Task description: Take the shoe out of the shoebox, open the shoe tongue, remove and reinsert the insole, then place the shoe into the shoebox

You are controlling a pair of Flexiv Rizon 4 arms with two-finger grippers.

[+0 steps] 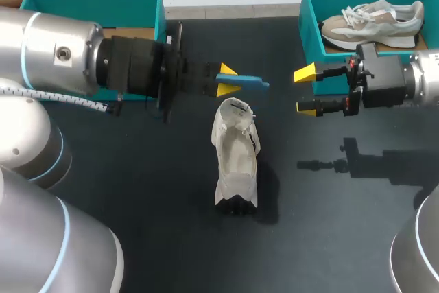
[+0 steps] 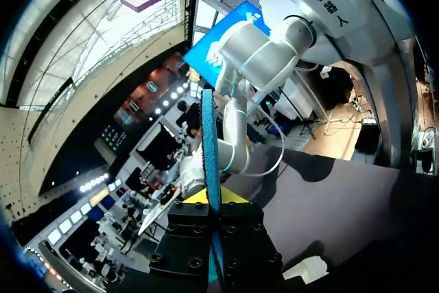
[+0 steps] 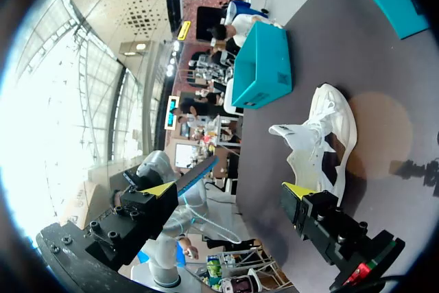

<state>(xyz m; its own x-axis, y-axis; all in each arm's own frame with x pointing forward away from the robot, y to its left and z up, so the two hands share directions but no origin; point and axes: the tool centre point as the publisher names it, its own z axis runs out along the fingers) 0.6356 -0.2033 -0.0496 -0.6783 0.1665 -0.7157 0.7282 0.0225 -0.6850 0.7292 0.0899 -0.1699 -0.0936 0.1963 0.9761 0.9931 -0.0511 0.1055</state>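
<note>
Dark table (image 1: 137, 190) | shoe (image 1: 236, 159) axis near-far | left end effector (image 1: 228, 80) clamps insole (image 1: 250, 81) | right end effector (image 1: 306, 90) wide

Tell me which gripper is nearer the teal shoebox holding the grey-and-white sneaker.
Right. The right gripper, open, sits just in front of the teal shoebox; the left gripper, shut on a thin blue insole, is farther off at mid-table.

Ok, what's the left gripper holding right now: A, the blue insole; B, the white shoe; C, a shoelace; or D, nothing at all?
A: the left gripper is shut on the blue insole, which sticks out past its yellow tips, while the white shoe sits free on the table.
</note>
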